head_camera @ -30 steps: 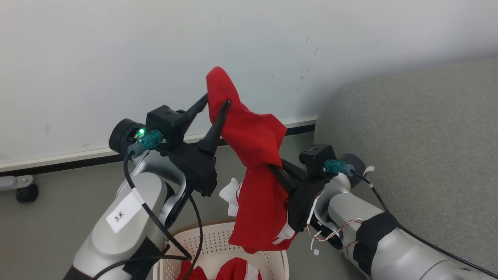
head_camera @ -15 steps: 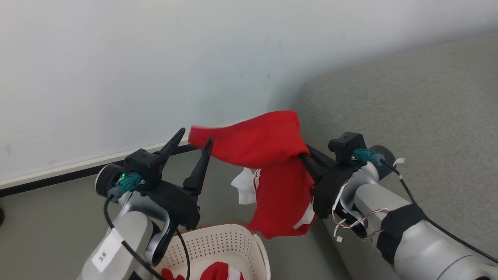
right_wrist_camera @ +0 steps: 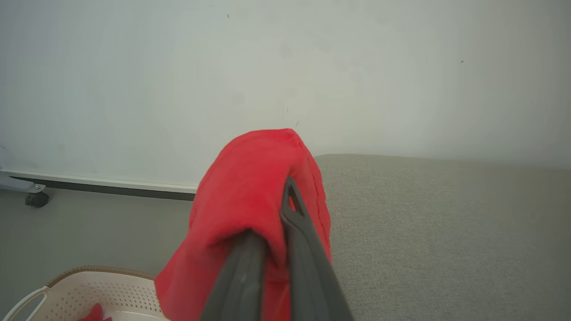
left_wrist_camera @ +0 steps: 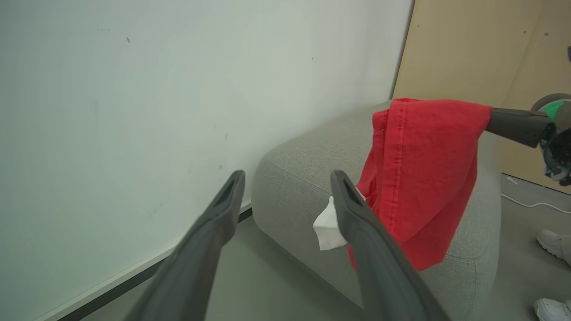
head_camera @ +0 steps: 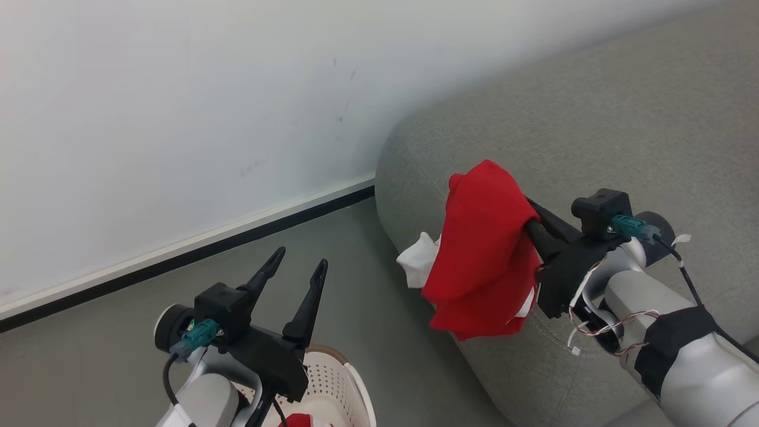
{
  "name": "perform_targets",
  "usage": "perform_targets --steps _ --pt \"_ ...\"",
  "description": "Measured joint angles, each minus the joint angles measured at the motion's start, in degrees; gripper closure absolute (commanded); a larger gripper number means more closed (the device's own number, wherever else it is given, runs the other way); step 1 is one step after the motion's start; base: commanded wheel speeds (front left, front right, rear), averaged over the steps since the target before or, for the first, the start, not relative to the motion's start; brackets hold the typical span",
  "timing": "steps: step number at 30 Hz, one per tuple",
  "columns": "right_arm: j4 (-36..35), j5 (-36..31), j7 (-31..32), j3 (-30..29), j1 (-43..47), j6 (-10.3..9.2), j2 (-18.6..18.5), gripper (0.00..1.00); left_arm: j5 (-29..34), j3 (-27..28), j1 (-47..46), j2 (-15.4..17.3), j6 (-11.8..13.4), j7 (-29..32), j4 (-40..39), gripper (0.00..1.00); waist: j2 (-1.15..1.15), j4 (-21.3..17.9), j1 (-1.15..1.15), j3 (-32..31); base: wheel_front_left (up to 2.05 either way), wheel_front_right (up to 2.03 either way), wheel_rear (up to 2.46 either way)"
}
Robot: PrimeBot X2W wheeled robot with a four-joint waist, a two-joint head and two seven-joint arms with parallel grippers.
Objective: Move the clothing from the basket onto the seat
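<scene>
- White wall (head_camera: pixel 178 118) at the back, grey floor (head_camera: pixel 148 308) under it, and the big grey seat (head_camera: pixel 622 130) on the right side of the head view.
- The right gripper (head_camera: pixel 533 225) is pinched tight on one piece of red clothing (head_camera: pixel 483 249). The cloth is draped over its two fingers and hangs down in soft folds. A white bit (head_camera: pixel 418 264) pokes out at the side.
- That piece hangs in the air by the round end of the seat. It looks to be at the edge, not over the flat top. I cannot tell if its bottom touches the side of the seat.
- The left gripper (head_camera: pixel 300 257) is spread wide with nothing in it. It sits low in the head view, just above the basket (head_camera: pixel 350 379).
- The basket is on the floor near the seat. More red cloth (right_wrist_camera: pixel 96 312) lies inside it, so the job is not done.
- The step in hand, I think, is carrying one piece from the basket over to the seat.
- The next move calls for the right arm to reach further over the seat, so the cloth hangs above the flat top.
- Then it should come down a little and let its fingers part.
- The cloth is wrapped over the fingers, so it may cling. Pulling the arm back slowly should help it slide off.
- After that, a gripper will need to go back to the basket for the rest.
</scene>
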Motion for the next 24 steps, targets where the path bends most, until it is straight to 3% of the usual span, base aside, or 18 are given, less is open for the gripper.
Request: perform_targets --steps 12,24 --pt "-6.99 -2.40 0.00 -3.69 1.38 -2.34 -5.70 1.00 0.99 -2.76 1.98 -1.99 0.01 -0.54 -3.10 0.00 0.00 -7.23 -0.01 1.26 0.00 0.00 0.00" --pt "-13.30 -3.22 0.00 -7.86 3.08 -4.57 -8.66 1.00 2.03 -4.89 1.30 -2.74 -0.09 -0.55 -3.35 0.00 0.00 -10.18 -0.01 5.84 0.00 0.00 0.00"
